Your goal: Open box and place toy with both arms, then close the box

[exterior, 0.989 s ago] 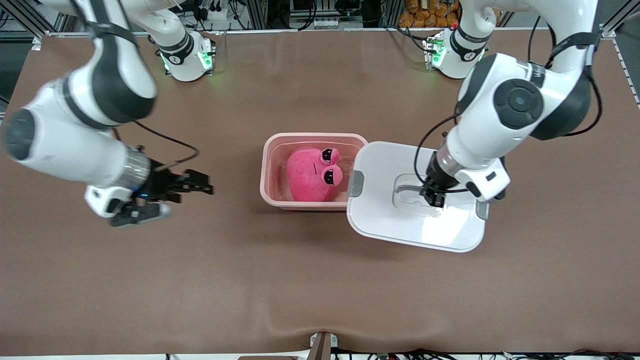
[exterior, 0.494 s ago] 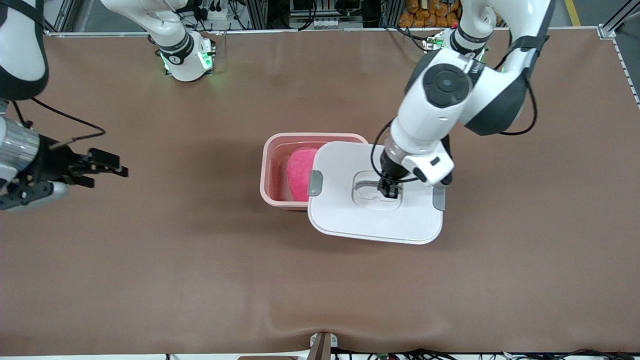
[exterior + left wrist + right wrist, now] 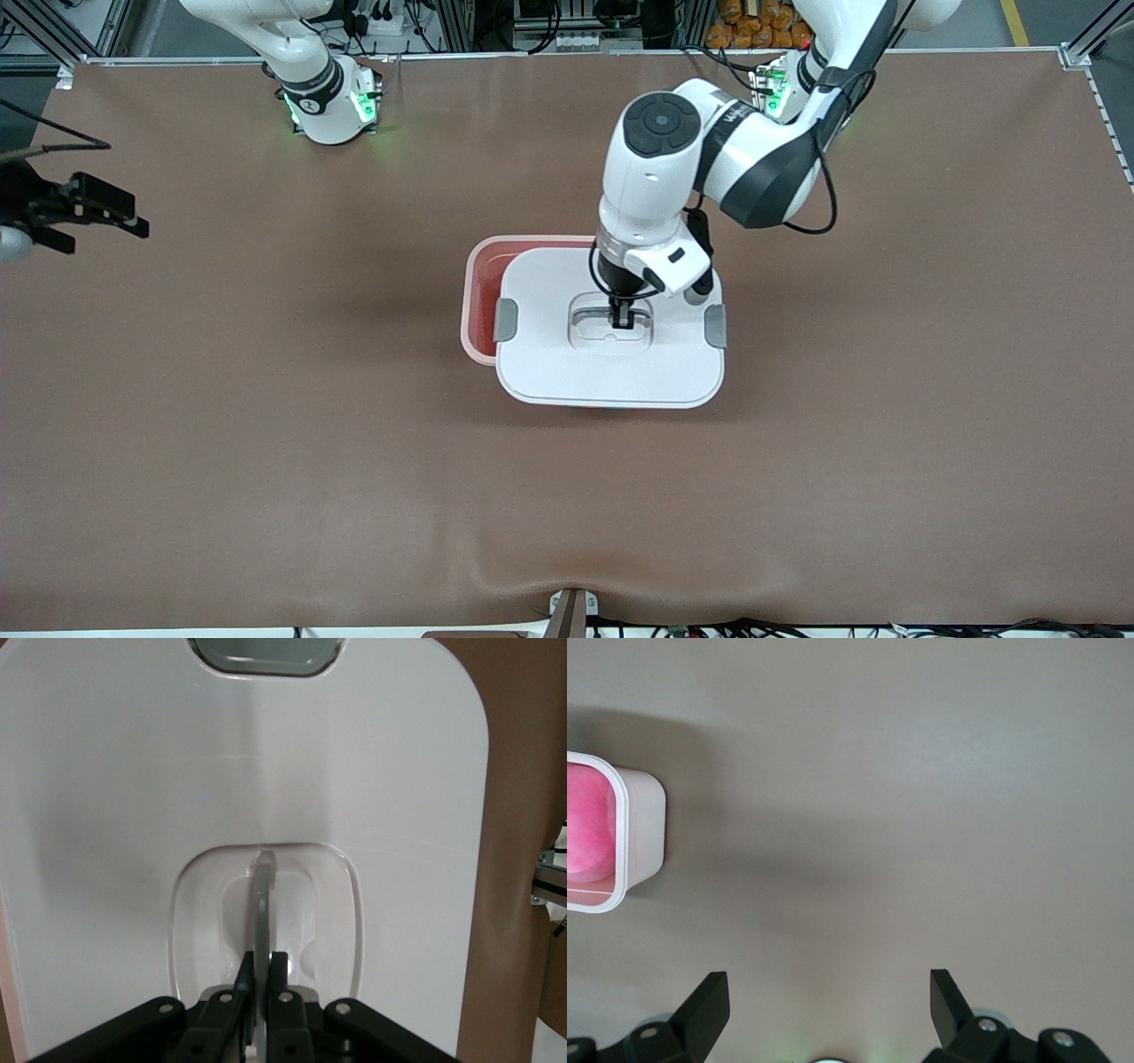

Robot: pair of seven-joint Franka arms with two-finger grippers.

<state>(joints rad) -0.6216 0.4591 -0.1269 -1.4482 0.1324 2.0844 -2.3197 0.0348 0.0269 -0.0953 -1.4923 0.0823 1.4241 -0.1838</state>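
The white lid (image 3: 611,372) hangs over the pink box (image 3: 471,306) and covers most of it. A strip of the tub toward the right arm's end stays uncovered. My left gripper (image 3: 623,317) is shut on the lid's clear handle (image 3: 262,904), with the jaws pinching it from both sides. In the left wrist view my left gripper (image 3: 262,970) sits in the lid's (image 3: 133,815) recess. The toy (image 3: 589,824) shows as pink plush inside the box (image 3: 642,828) in the right wrist view only. My right gripper (image 3: 111,235) is open over bare table at the right arm's end, with nothing between its fingers (image 3: 830,1001).
Grey clips (image 3: 506,319) (image 3: 715,325) sit on the lid's two short sides. The brown table mat (image 3: 266,443) surrounds the box. The two arm bases (image 3: 332,97) (image 3: 788,89) stand along the table edge farthest from the front camera.
My left gripper has carried the lid from beside the box to over it, hiding the toy in the front view. My right arm has drawn away toward its end of the table.
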